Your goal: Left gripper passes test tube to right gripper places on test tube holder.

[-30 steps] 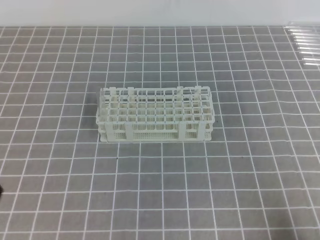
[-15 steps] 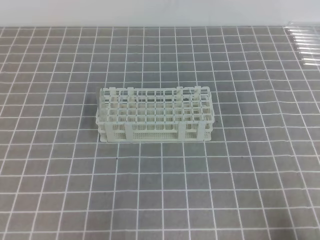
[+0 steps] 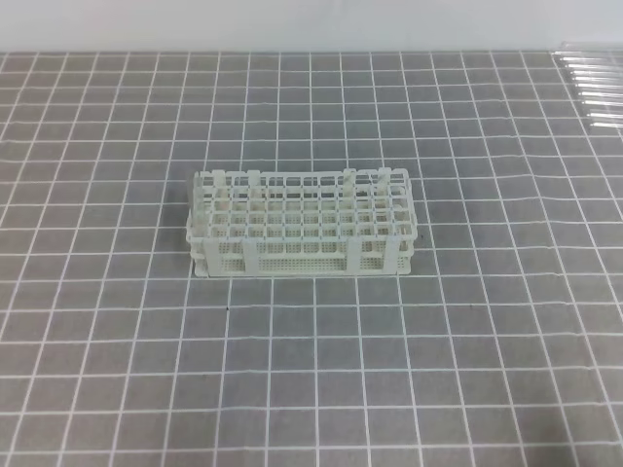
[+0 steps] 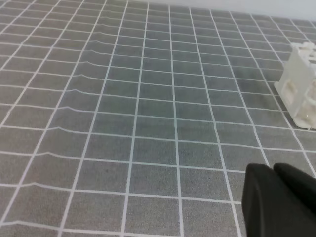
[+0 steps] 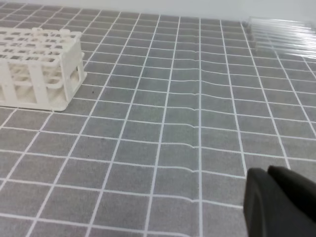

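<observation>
Grey matting ruled with a white grid covers the desk [image 3: 117,370], with a pale wall along the far edge. At the centre of the high view stands the test tube holder [image 3: 304,224], its holes showing no tube that I can make out. At about 2 o'clock from it, in the far right corner and well apart, clear tubes [image 3: 594,88] lie packed side by side; the test tube to be passed is presumably one of these, not yet singled out.

Neither arm shows from above. Each wrist view shows only a dark wedge low at its right edge: the left claw [image 4: 279,200] with the rack's corner at its 1 o'clock, the right claw [image 5: 279,200] with the rack at 10 o'clock and the tubes at 12. Both seem drawn together and hold nothing, though the tips are cropped, so I cannot tell for sure.

The step in hand looks like the first reach. Since the left claw starts far from the tubes, it should travel well above the rack, come down on an outer tube, and grip near one end, leaving length free for the right claw.
</observation>
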Controlling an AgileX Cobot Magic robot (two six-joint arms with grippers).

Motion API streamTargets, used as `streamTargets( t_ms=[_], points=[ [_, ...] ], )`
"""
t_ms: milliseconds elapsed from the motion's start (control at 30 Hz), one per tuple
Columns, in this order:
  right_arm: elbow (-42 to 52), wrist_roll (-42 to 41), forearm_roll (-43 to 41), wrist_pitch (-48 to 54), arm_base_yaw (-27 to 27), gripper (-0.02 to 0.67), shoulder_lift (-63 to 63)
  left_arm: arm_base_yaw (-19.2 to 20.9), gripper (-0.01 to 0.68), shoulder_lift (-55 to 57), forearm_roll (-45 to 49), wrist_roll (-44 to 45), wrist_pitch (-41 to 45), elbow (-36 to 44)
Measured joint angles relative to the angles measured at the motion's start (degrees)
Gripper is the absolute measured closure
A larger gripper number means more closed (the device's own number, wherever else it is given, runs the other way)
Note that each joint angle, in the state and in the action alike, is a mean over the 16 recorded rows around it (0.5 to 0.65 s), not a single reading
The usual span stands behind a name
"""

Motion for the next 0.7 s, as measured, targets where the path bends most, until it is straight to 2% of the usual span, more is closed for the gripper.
streamTargets(
  t_ms=[700],
  points=[
    [0.0, 0.0, 0.1, 0.0, 0.0, 0.650, 0.1, 0.0, 0.673, -0.3, 0.0, -0.1, 0.3, 0.0]
  ],
)
